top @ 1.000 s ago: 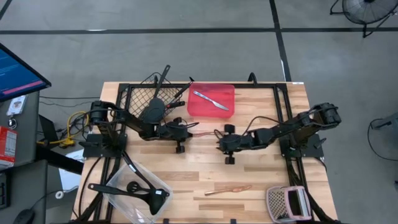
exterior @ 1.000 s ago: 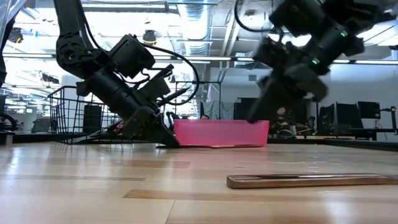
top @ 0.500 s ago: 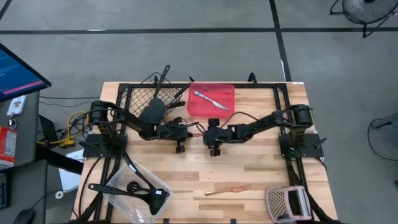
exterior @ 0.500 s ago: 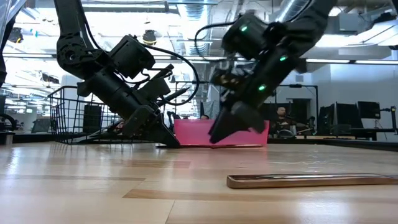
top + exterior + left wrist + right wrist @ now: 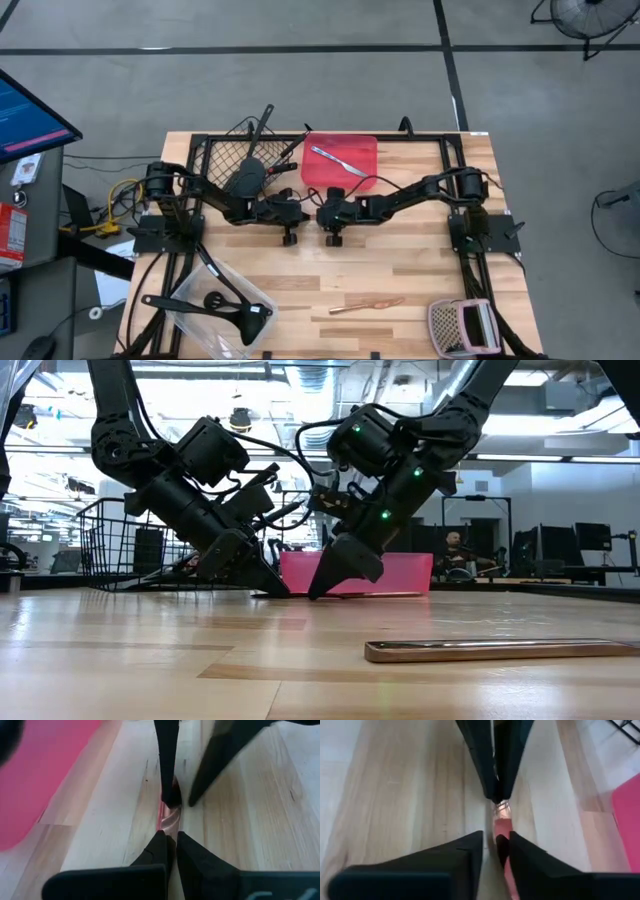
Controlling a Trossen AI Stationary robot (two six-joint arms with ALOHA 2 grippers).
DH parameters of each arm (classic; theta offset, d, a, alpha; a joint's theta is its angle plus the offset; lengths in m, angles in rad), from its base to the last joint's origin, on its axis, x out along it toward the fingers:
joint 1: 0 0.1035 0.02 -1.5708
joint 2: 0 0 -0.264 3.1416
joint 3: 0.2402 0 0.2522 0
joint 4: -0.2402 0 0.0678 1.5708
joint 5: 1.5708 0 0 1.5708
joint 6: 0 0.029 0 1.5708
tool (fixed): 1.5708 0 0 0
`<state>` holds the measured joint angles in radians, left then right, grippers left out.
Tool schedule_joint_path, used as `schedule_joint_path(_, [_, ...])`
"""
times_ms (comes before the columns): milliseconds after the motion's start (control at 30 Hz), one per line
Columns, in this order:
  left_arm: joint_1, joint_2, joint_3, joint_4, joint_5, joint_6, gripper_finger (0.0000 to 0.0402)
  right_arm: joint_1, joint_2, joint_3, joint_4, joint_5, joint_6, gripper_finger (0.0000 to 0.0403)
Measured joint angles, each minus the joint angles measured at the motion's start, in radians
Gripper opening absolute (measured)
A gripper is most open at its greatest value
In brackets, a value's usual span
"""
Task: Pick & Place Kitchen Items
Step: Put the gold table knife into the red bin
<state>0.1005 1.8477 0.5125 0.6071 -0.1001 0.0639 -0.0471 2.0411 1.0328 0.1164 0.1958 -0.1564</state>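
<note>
Left pincer (image 5: pixel 303 212): clamped on one end of the copper stick (image 5: pixel 167 817), just in front of the red tray (image 5: pixel 340 165).
Right pincer (image 5: pixel 318 213): narrow, straddling the stick's other end.
Risk: opposed pulls could bend or drop the stick.
Hidden: most of the stick; firmness of the right grip cannot be told.

A red tray (image 5: pixel 345 180) is set beside a wire basket (image 5: pixel 215 160). A clear tub (image 5: pixel 195 312) and a pinkish mesh item (image 5: pixel 460 328) are placed at the near corners.
</note>
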Motion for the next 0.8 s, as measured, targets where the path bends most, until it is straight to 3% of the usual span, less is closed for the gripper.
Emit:
schedule_joint_path(133, [0.000, 0.000, 0.000, 0.002, 0.000, 0.002, 0.0002, -0.003, 0.001, 0.000, -0.003, 0.009, 0.002, 0.0036])
schedule_joint_path(267, [0.000, 0.001, 0.000, 0.004, -0.003, 0.002, 0.0002, -0.003, 0.000, -0.001, -0.003, 0.014, -0.003, 0.0009])
schedule_joint_path(600, [0.000, -0.008, -0.001, 0.012, 0.012, -0.016, 0.0004, 0.023, 0.001, -0.002, 0.004, 0.078, 0.038, 0.0001])
schedule_joint_path(800, [-0.003, -0.098, -0.009, -0.035, 0.018, -0.045, 0.0015, 0.027, -0.002, -0.002, 0.005, 0.080, 0.061, 0.0001])
